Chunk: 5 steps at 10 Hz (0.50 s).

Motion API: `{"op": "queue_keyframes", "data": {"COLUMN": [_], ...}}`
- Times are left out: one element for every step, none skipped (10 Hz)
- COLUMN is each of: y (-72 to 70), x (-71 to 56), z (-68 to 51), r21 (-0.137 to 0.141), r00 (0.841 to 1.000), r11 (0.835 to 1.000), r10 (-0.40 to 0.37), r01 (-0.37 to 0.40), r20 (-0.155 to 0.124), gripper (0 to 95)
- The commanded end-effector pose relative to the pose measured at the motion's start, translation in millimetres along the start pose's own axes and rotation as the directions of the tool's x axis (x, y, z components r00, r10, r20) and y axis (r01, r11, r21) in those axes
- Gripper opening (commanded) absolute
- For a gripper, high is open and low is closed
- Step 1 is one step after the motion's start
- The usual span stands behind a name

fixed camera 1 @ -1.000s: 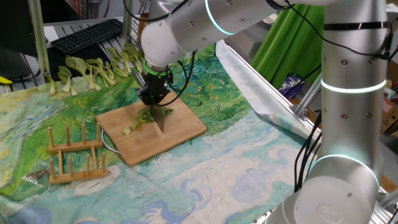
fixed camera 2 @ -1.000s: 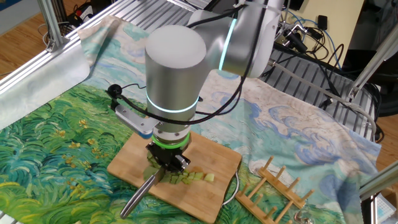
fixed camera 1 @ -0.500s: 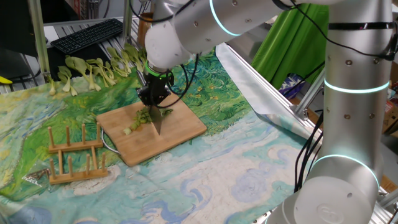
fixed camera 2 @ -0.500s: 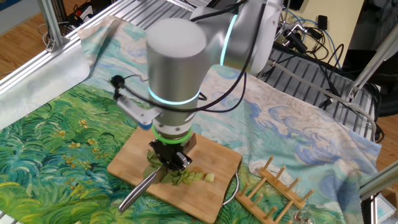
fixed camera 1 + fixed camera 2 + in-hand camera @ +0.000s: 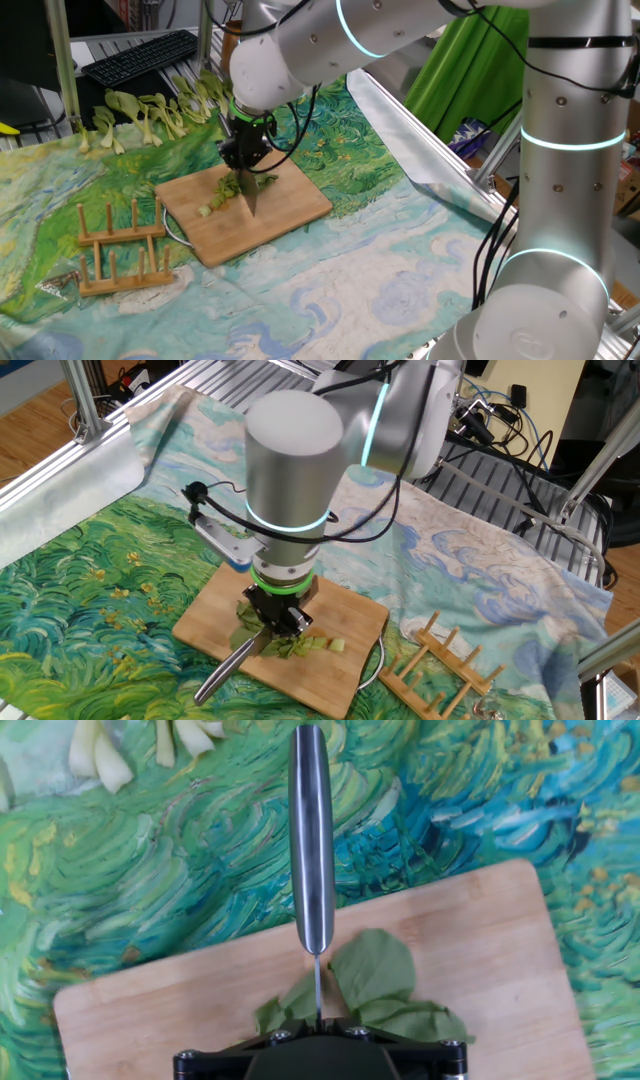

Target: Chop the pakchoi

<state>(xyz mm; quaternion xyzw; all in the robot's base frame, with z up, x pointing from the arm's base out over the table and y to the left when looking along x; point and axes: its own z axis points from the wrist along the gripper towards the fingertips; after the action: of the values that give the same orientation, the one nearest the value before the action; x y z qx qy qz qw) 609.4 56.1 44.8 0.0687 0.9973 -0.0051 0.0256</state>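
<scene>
A knife is clamped in the closed gripper at frame centre, its blade set in the pakchoi. Loose leaves could be dragged off the board if stuck to the blade.

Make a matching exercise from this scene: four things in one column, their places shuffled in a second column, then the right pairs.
Things:
1. knife
2. pakchoi
3. wooden rack
4. keyboard

Places:
A. lying cut on the cutting board
B. on the cloth beside the board
C. behind the table, past the whole greens
D. clamped in the gripper

Pairs: 1-D, 2-A, 3-B, 4-C
</scene>
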Motion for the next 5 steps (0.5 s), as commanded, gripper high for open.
{"op": "queue_keyframes", "data": {"y": [-6.9,-10.1,-14.8,-19.4,-24.8], "x": [-1.5,-2.5,-5.4,-8.6,-11.7], "z": [-10.7,-11.5,-13.0,-14.9,-15.2], "r21": [0.005,0.005,0.002,0.002,0.001], "r00": [0.999,0.999,0.998,0.998,0.997], "r11": [0.999,0.999,0.999,0.998,0.997], "r10": [-0.032,-0.038,-0.046,-0.058,-0.072], "r01": [0.032,0.038,0.046,0.058,0.072], "r20": [-0.028,-0.028,-0.03,-0.034,-0.033], "gripper": [0.0,0.0,0.0,0.0,0.0]}}
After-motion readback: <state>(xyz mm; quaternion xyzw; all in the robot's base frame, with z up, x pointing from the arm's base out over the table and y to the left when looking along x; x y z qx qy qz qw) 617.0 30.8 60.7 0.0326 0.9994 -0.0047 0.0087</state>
